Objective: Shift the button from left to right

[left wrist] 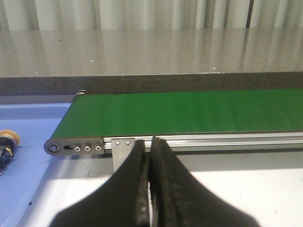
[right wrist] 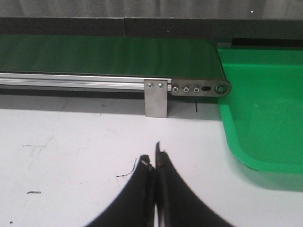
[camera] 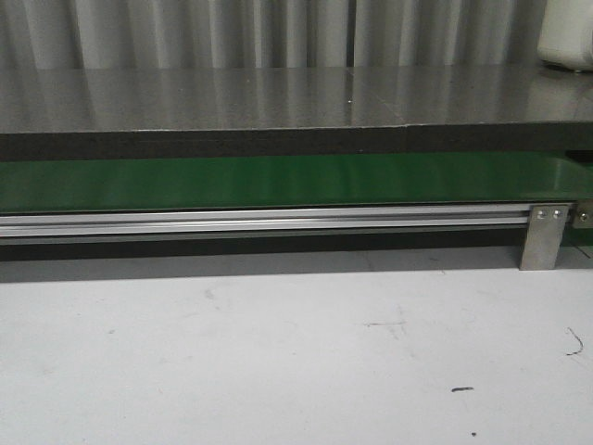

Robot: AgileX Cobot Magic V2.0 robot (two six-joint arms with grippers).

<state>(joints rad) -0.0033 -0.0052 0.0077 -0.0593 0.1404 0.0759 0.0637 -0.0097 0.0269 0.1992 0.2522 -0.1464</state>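
The button (left wrist: 8,141), with an orange-yellow round head and a black body, lies on a blue tray (left wrist: 33,165) at the edge of the left wrist view, cut off by the frame. It is not in the front view. My left gripper (left wrist: 150,142) is shut and empty, in front of the green belt (left wrist: 189,111) near its left end. My right gripper (right wrist: 153,158) is shut and empty over the white table, near the belt's right end (right wrist: 201,89) and a green tray (right wrist: 265,109). Neither gripper shows in the front view.
The green conveyor belt (camera: 278,181) on an aluminium rail (camera: 259,221) runs across the table, with a metal foot bracket (camera: 542,236) at the right. A grey counter (camera: 278,97) lies behind it. White table surface (camera: 278,352) lies in front.
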